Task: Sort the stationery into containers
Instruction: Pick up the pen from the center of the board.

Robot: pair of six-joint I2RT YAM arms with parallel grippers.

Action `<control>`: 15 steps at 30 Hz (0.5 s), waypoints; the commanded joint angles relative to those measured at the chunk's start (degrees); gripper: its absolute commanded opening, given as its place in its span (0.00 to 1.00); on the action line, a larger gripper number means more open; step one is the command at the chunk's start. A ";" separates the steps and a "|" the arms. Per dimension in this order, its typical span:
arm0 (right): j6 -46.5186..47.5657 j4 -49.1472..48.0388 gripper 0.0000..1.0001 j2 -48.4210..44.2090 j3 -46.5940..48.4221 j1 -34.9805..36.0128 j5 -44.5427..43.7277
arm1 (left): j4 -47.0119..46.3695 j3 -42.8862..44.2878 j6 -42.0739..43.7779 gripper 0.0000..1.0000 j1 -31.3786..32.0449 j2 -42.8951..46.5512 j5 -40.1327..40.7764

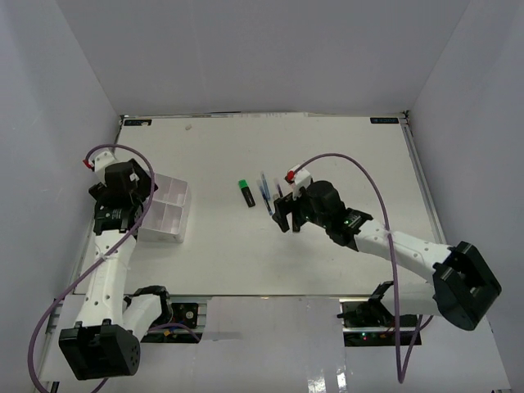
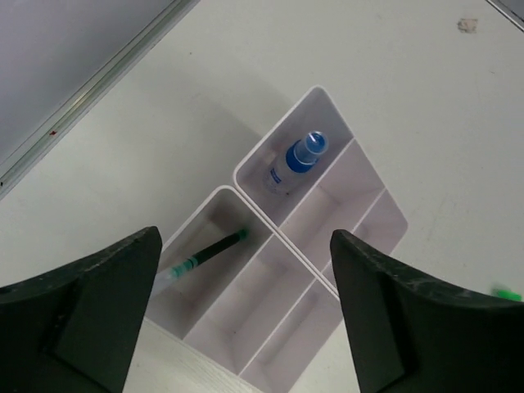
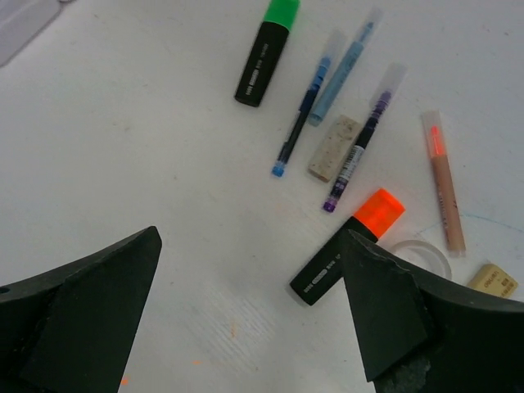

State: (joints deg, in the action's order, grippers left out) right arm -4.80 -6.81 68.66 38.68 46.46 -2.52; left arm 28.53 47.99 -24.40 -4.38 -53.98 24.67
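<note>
The organizer tray (image 2: 348, 176) is smooth translucent plastic, the table (image 2: 393, 74) matt white, the tan block (image 3: 333, 147) rough and speckled.

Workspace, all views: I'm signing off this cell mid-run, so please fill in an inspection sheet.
Surface: white table, faint marks.
Job's things: tray holds blue-capped bottle and green pen; green highlighter, orange highlighter, pens, tan block, tape roll loose on table.
Clutter: nothing seen.
Grippers: left gripper open over tray; right gripper open over loose items.
Cables: purple cable loops along each arm.
Surroundings: white walls.
</note>
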 commanded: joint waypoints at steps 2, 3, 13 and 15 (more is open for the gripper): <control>-2.06 4.08 0.91 8.84 7.37 -3.12 -2.92 | 5.82 7.89 1.72 0.98 -0.28 1.86 -9.43; -1.80 5.48 0.85 10.77 9.82 -3.47 -3.36 | 7.83 8.78 1.90 0.98 -0.28 1.86 -11.29; 0.84 9.09 0.51 26.16 17.48 -4.97 -5.74 | 15.50 12.22 4.63 0.98 -0.28 4.14 -28.00; 1.02 9.36 0.49 28.00 17.75 -4.97 -5.74 | 15.94 12.83 4.45 0.98 -0.19 4.23 -29.84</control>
State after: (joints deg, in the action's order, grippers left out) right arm -4.86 0.86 95.09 53.91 41.58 -6.92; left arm 41.82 58.26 -20.80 -4.38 -50.68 0.91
